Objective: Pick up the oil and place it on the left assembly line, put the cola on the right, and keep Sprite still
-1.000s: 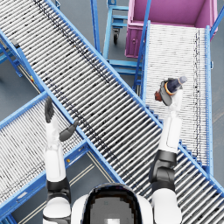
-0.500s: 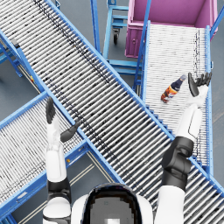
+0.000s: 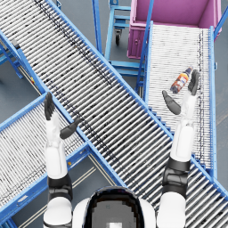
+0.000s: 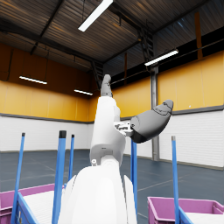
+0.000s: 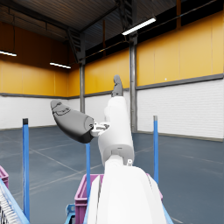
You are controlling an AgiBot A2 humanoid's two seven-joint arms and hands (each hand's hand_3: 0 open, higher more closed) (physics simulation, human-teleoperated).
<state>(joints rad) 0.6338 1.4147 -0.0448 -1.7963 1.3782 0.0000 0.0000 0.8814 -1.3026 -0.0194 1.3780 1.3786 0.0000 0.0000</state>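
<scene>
Cola bottle [image 3: 181,80] (orange-brown, seemingly dark-capped) lies on the right conveyor [image 3: 178,44]; right hand [image 3: 186,99] empty, spread wide.

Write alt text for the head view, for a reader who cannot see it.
A bottle with an orange-red label lies on its side on the right roller conveyor, beside the robot's open, empty right hand. The left hand, also open, is raised near the edge of the left conveyor. A purple bin sits at the right conveyor's far end.
</scene>
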